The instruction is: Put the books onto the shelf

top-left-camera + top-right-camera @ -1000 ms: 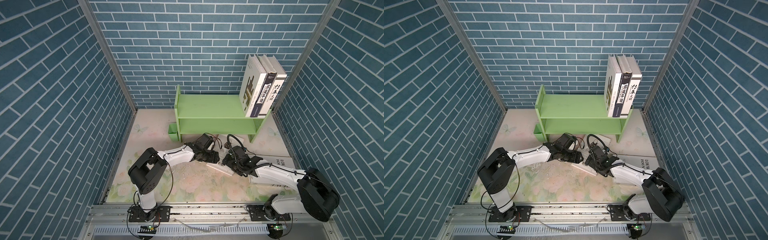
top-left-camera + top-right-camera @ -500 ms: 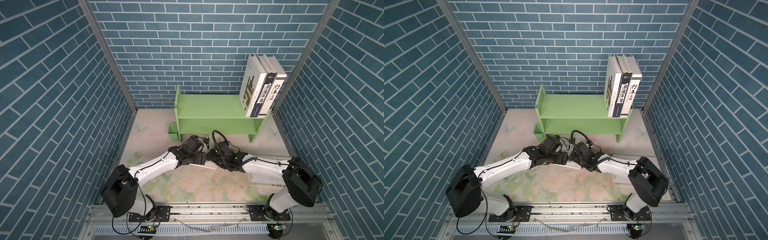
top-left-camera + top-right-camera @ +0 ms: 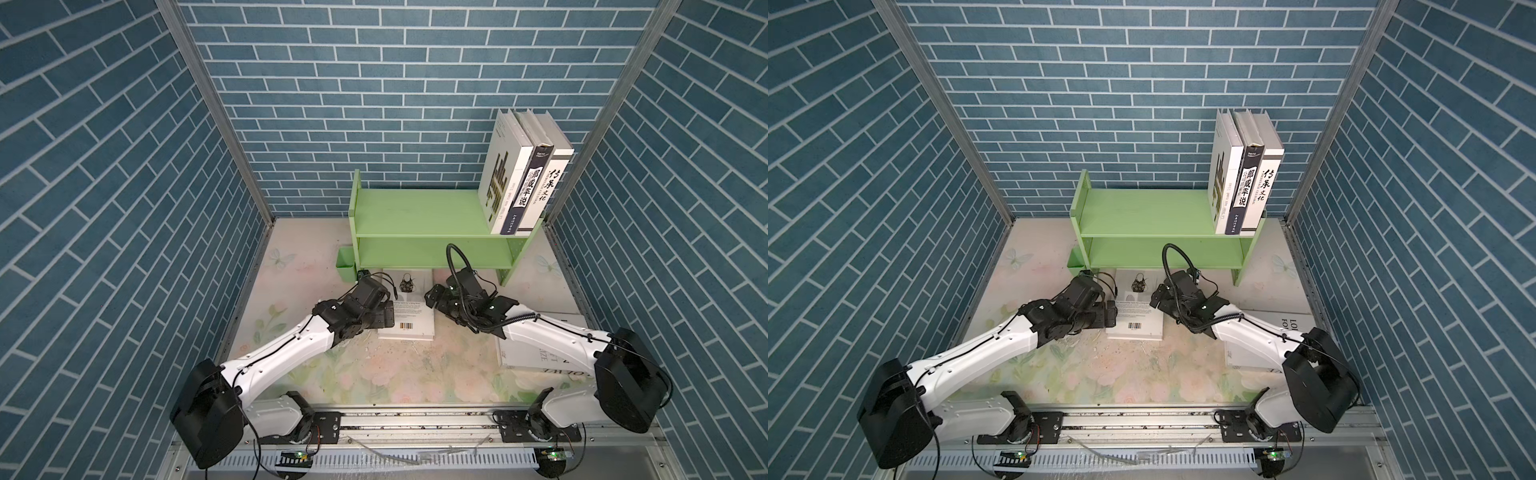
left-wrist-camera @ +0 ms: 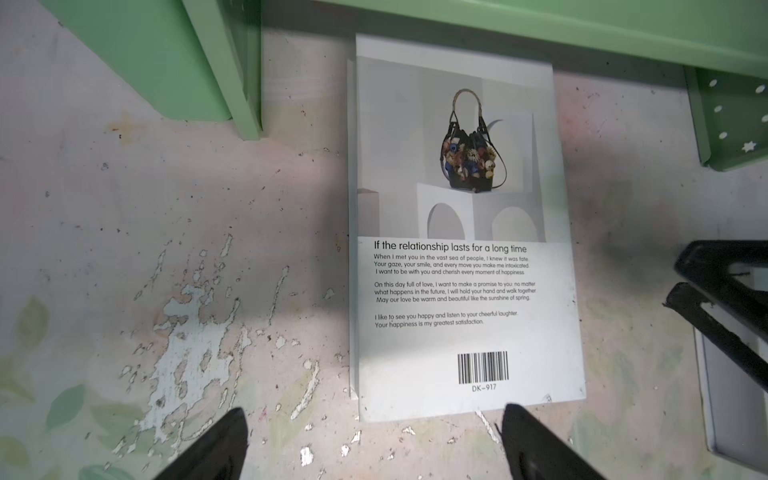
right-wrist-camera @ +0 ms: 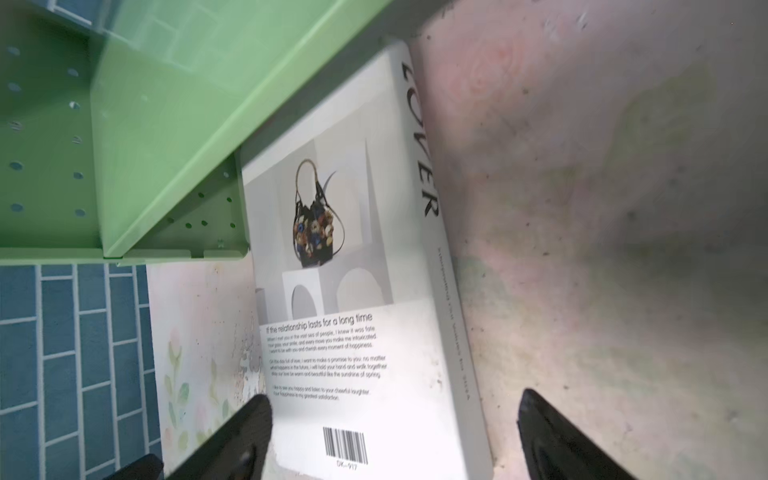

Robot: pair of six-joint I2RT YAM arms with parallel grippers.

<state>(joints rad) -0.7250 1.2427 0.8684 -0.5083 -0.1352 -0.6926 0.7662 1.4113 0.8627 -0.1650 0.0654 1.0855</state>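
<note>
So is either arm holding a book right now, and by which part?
Nothing is held. The left gripper and right gripper both have open jaws by the white book, which lies flat on the table.

Blue brick-pattern walls (image 3: pixel 374 104) enclose three sides. Floral tabletop (image 3: pixel 395 374), pale pink-green, print flaked in white patches (image 4: pixel 187 324). Butterfly motif (image 3: pixel 280 258) at back left, small green bin (image 3: pixel 345 266) near it. Metal rail (image 3: pixel 415 422) along front edge, slotted strip (image 3: pixel 457 457) beside it.
</note>
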